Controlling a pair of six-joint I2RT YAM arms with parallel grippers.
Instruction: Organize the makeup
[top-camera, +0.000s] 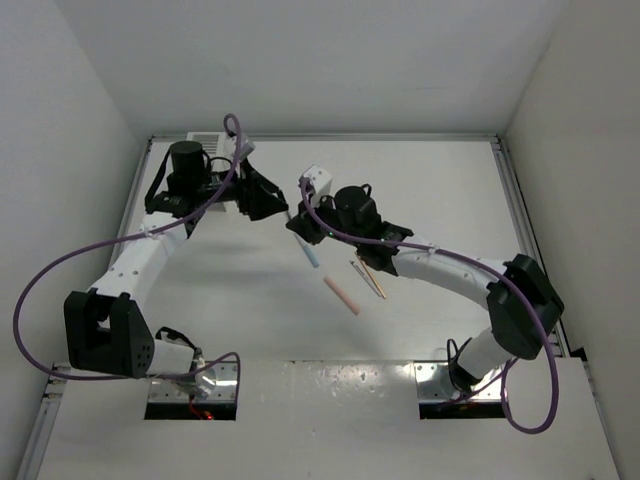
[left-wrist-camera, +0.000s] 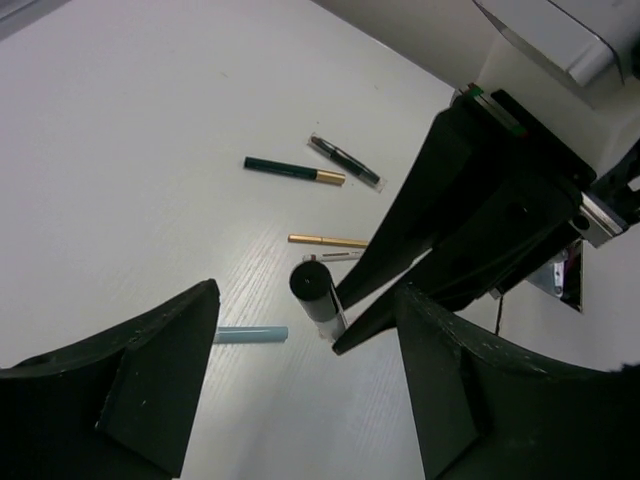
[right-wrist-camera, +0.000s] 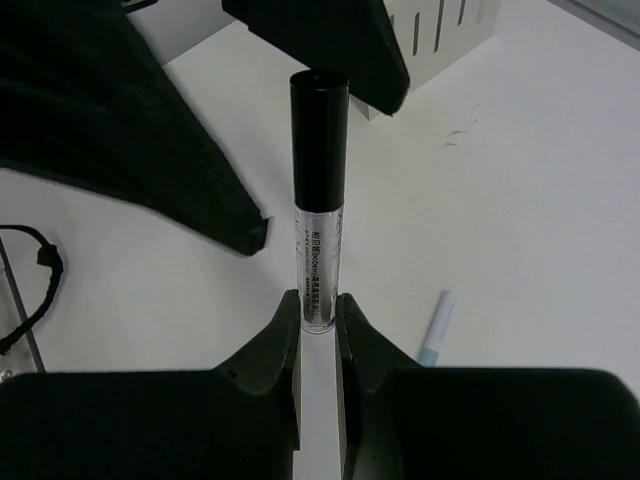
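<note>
Above the tabletop (top-camera: 440, 190), right fingers (right-wrist-camera: 262, 360) pinch a tube (right-wrist-camera: 319, 200) by its base alone; left fingers (left-wrist-camera: 150, 380) stand wide beside it. A knock could tip it free.

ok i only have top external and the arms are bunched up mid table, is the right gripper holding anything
Observer: Yes, the right gripper is shut on the clear end of a clear tube with a black cap.
Operator: and the left one
Observer: The left gripper is open, its fingers either side of the cap with a gap showing on both.
Operator: which way is the cap facing
Observer: At the left wrist camera, which sees it end-on.
</note>
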